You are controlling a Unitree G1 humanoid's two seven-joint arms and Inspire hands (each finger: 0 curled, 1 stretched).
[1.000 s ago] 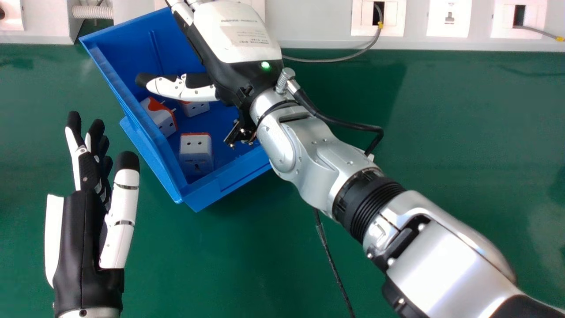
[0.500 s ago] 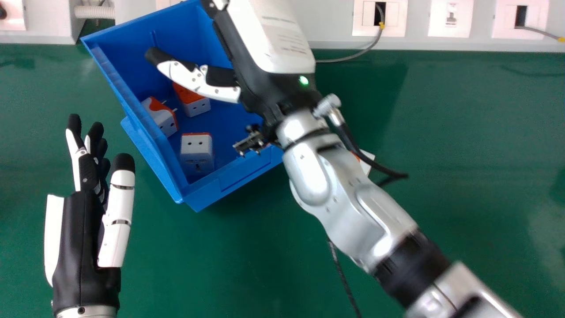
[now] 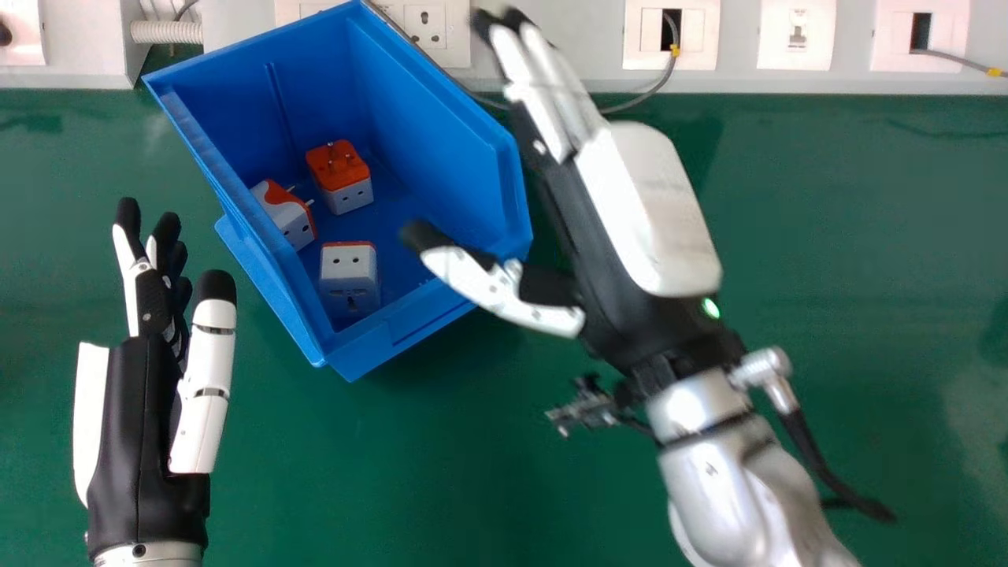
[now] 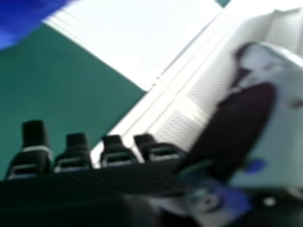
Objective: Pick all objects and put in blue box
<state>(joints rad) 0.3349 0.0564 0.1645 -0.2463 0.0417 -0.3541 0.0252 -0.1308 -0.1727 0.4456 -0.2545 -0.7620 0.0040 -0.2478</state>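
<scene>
In the head view, a green tabletop is bordered at twelve o'clock by a pale panel. A ribbed conduit is seen at ten, a grey cable at one, a white wall plate at two.

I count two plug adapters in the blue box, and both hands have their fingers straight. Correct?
The count is wrong: the head view shows three in the blue box, namely the far adapter, the left adapter and the near adapter. The fingers of the left hand and right hand are indeed straight.
</scene>
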